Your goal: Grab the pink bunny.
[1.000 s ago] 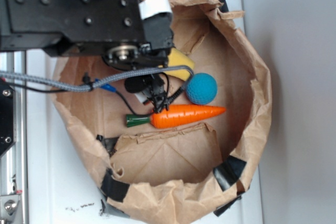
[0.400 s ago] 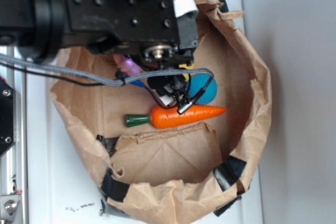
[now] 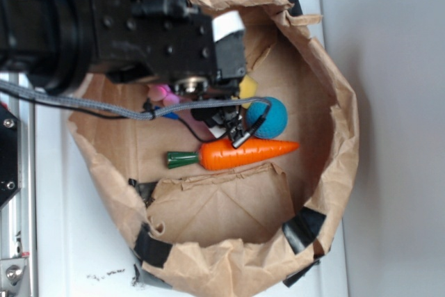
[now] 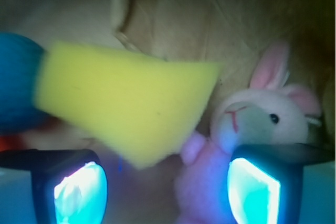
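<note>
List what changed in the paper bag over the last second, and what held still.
The arm swung toward the image's right across the upper part of the paper bag, then eased back left. It now covers most of the yellow sponge and part of the blue ball. The pink bunny, hidden a second ago, now peeks out beneath it. The gripper is open, gripping nothing. The carrot, ball and bag stayed put.

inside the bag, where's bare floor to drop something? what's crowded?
Bare: the paper bag's floor right of the blue ball and carrot, up to the right wall; also the folded flap below the carrot. Crowded: upper left, where the gripper, yellow sponge and pink bunny bunch together.
</note>
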`<state>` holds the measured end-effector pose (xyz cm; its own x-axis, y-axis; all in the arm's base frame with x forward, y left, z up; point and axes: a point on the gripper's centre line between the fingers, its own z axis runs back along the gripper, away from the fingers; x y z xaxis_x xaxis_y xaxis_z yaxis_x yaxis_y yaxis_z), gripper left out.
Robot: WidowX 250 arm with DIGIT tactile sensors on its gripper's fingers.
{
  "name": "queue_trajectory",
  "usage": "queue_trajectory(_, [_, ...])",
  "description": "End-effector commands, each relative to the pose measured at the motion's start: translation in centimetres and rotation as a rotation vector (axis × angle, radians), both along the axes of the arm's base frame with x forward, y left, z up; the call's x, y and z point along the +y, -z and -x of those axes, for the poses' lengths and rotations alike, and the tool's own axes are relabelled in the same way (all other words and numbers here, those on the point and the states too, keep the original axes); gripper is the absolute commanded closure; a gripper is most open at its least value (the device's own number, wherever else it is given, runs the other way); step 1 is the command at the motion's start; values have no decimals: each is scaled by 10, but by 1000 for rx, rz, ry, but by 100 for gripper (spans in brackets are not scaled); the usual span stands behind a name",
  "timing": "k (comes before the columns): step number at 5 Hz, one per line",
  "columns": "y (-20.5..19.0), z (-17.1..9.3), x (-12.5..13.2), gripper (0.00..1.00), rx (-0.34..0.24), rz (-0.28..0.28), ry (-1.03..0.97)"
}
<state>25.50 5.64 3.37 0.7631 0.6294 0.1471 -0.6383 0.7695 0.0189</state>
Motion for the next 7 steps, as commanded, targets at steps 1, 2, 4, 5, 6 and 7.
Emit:
queue_trajectory(1, [22,-11,4,0,12,-57,9])
queue_trajectory(2, [20,6,6,100,6,-51,-2])
queue_trajectory(4, [10,7,2,100,13,27,6])
queue_trajectory(5, [-33,44,2,100,6,89,29])
queue_trajectory(6, [-58,48,-5,100,12,125,51])
queue_trajectory(7, [-81,33,-13,100,13,161,75])
